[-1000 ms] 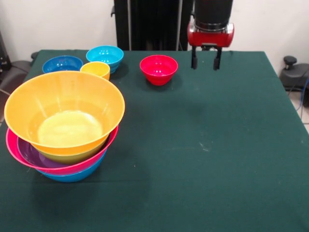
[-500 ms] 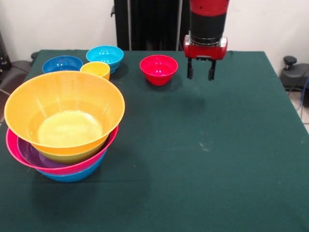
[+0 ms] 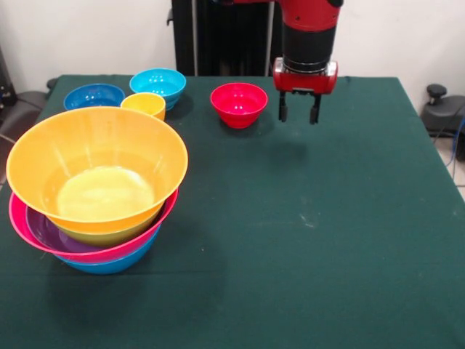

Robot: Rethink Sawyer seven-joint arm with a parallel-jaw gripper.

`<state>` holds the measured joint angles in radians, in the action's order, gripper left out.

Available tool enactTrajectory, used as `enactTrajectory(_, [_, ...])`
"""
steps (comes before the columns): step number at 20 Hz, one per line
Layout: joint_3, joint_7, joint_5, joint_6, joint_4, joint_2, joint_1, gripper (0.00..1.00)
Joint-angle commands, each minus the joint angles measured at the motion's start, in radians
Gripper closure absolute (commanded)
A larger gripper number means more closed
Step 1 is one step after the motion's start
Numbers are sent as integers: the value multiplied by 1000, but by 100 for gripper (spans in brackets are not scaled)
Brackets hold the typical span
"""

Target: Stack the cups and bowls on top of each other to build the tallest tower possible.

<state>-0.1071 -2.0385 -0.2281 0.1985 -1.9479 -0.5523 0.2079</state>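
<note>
The tower (image 3: 94,189) stands at the near left: a large orange bowl (image 3: 94,163) on top, nested in green, purple, pink and blue bowls. A small red bowl (image 3: 238,104) sits at the far middle. A dark blue bowl (image 3: 94,96), a light blue bowl (image 3: 158,84) and a yellow-orange cup (image 3: 144,105) stand at the far left. My gripper (image 3: 298,113) hangs open and empty above the cloth, just right of the red bowl. The red cup is out of view.
The dark green tablecloth (image 3: 327,233) covers the table. The robot's black pedestal (image 3: 225,36) stands behind the far edge. Grey equipment (image 3: 443,109) sits off the table at the right.
My gripper has come down and moved slightly left, toward the small red bowl. The bowls and cup have not moved.
</note>
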Motion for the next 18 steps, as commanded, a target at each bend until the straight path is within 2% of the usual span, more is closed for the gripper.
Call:
enactTrajectory(1, [-12,-167,64,3,2,-38,-33,0])
enactTrajectory(4, [-11,-171,76,22,-36,-86,-36,0])
enactTrajectory(7, [-19,-158,96,74,-79,-165,-30,0])
enactTrajectory(12, [-36,-133,109,90,-121,-208,-2,0])
enactTrajectory(18, [-32,-99,129,156,-138,-285,13,0])
